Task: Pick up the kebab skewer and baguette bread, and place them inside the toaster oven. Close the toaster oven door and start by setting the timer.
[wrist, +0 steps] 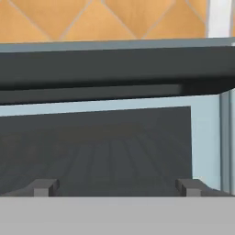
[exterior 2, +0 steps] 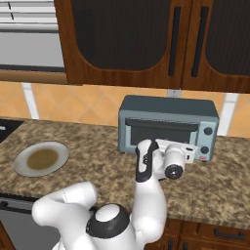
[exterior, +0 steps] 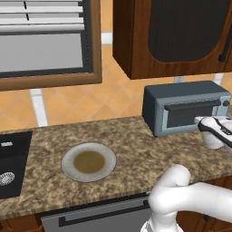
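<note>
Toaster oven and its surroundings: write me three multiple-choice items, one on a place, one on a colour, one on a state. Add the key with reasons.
1. Where does the plate lie?
A. In the sink
B. On the counter, left of the toaster oven
C. On top of the toaster oven

2. What colour is the toaster oven's casing?
A. Red
B. Grey-blue
C. Yellow

3. How does the toaster oven door stand?
A. Shut
B. Hanging fully open
C. Taken off

Key:
1 B: the plate rests on the counter, left of the toaster oven.
2 B: its top and sides are grey-blue.
3 A: the toaster oven door sits flush in the front, with its handle at the top.
</note>
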